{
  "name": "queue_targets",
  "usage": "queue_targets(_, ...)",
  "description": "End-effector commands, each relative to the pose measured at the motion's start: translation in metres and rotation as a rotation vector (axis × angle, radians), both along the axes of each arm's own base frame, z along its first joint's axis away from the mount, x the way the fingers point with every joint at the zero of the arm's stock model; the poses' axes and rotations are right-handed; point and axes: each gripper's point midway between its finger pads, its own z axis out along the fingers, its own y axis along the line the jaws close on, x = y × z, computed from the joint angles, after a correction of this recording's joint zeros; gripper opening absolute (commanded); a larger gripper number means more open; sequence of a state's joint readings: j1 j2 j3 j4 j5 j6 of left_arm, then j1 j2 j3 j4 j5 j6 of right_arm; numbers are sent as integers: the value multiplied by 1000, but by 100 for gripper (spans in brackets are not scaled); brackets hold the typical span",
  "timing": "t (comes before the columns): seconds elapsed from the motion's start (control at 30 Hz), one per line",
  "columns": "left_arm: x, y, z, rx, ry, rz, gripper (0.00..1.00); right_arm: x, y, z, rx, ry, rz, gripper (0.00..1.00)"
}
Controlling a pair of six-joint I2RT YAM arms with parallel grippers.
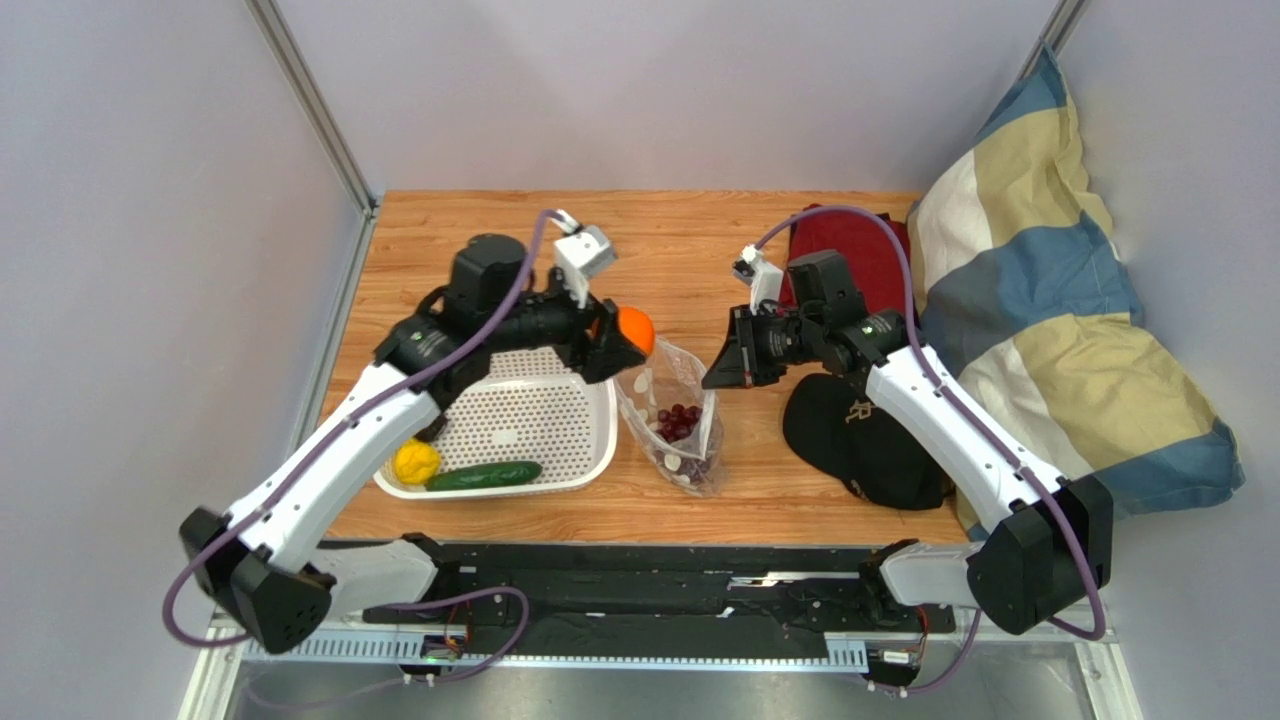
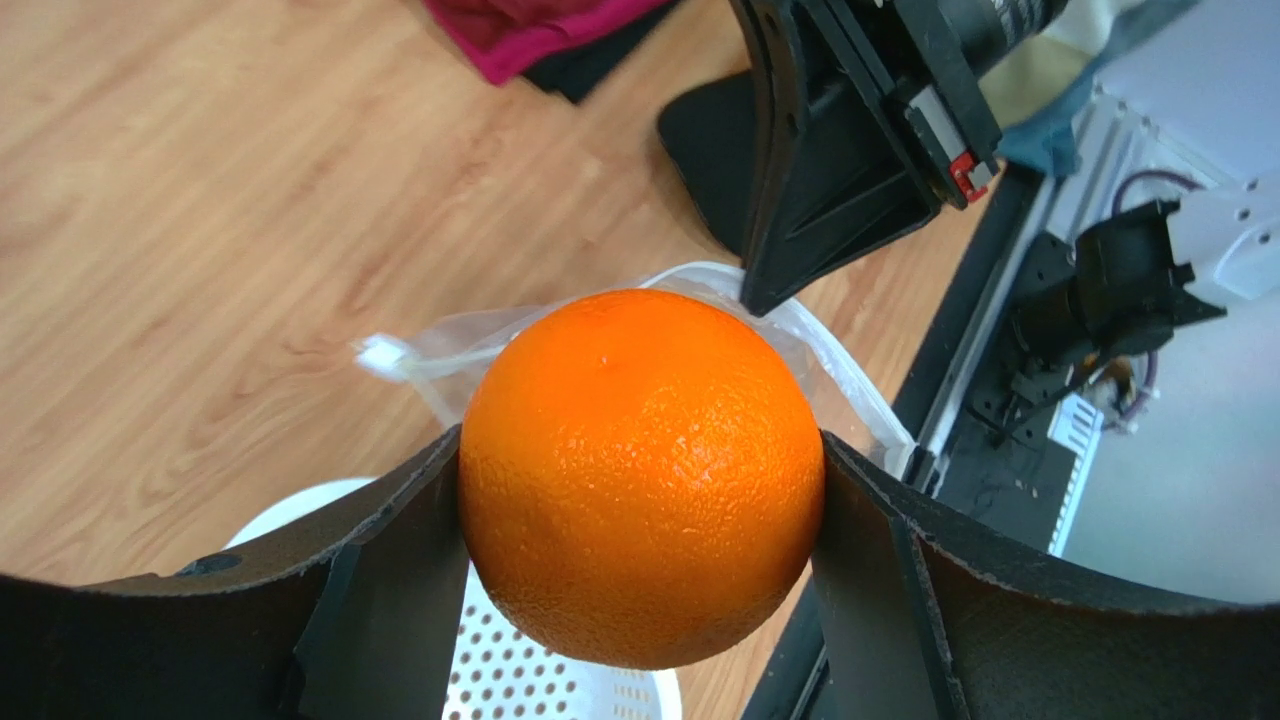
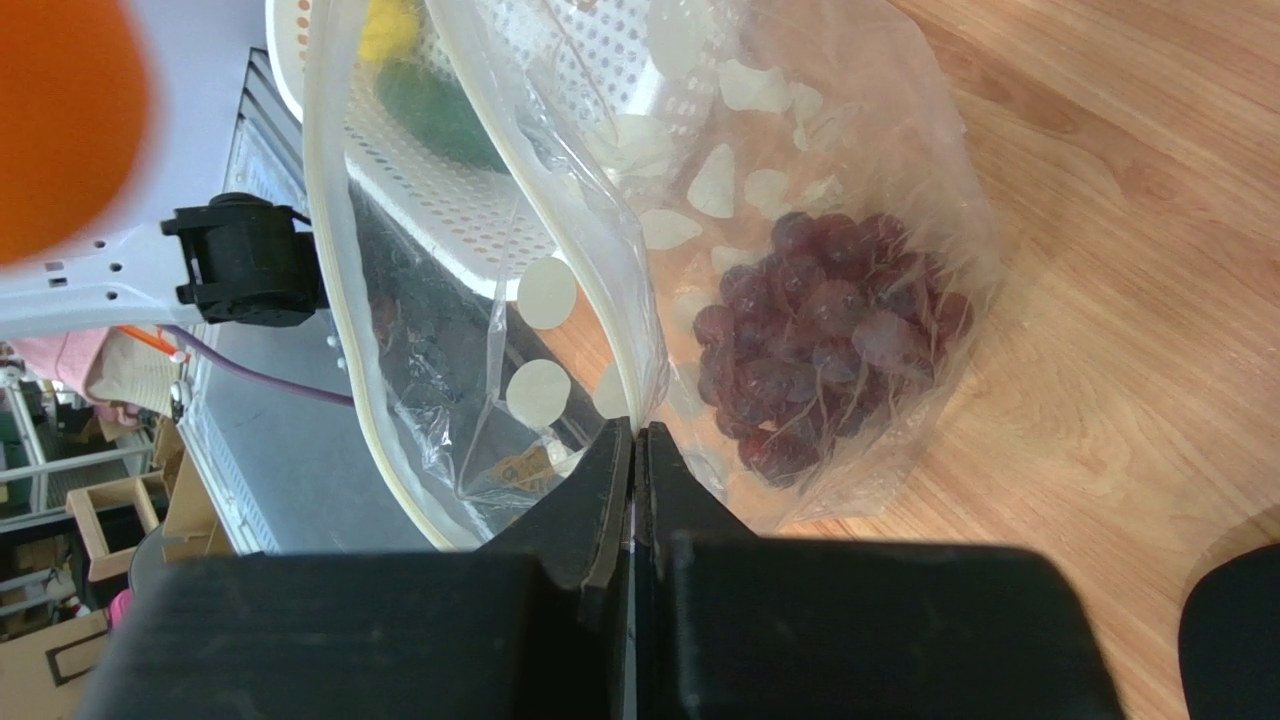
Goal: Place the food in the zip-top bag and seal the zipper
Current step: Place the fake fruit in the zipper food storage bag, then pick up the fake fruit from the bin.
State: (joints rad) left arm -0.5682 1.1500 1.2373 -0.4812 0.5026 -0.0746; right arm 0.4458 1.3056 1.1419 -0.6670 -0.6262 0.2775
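Left gripper (image 2: 643, 483), fingers closed against opposite sides of the orange (image 2: 643, 477) and holding it off the table (image 1: 676, 240). In the top view the orange sits just beyond the far rim of the white basket (image 1: 519, 405) and beside the far, raised end of the zip-top bag (image 1: 672, 413). In the left wrist view the bag's mouth lies directly beyond the fruit.

Right gripper (image 3: 634, 450), fingers pressed together on a lip of the bag at its mouth, pinching the plastic between them with no gap visible. The zipper (image 3: 334, 270) shows as a pale strip along the mouth edge. Its two sides stand well apart, so the mouth is open and unsealed.

The bag lies on the table between the basket and a black cap (image 1: 872, 435), its mouth end lifted toward the two grippers. The grape bunch (image 3: 827, 338) rests inside the bag, low against the wall that lies on the wood. A darker round shape shows at the bag's near end in the top view, too small to identify.

The lemon (image 1: 416, 461) and the cucumber (image 1: 484, 476) lie in the near part of the basket, the lemon at the near left corner, the cucumber just beside it along the near rim.

A red cloth (image 1: 849, 240) lies at the far right of the table, and a striped pillow (image 1: 1052, 300) leans at the right edge.
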Motion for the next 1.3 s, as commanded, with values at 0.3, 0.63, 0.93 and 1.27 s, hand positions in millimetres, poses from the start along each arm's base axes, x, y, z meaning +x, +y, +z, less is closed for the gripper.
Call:
queue_targets(0.3, 13, -36, -48, 274, 116, -112, 99, 4, 6, 22, 59, -72, 37, 0)
queue_targets(0.63, 15, 95, -54, 269, 217, 129, 99, 4, 7, 22, 58, -78, 58, 0)
queue_targets(0.93, 3, 235, -146, 384, 561, 489, 88, 5, 8, 17, 50, -64, 74, 0)
queue_targets(1.27, 14, 283, -201, 548, 640, 564, 87, 8, 6, 16, 34, -81, 63, 0)
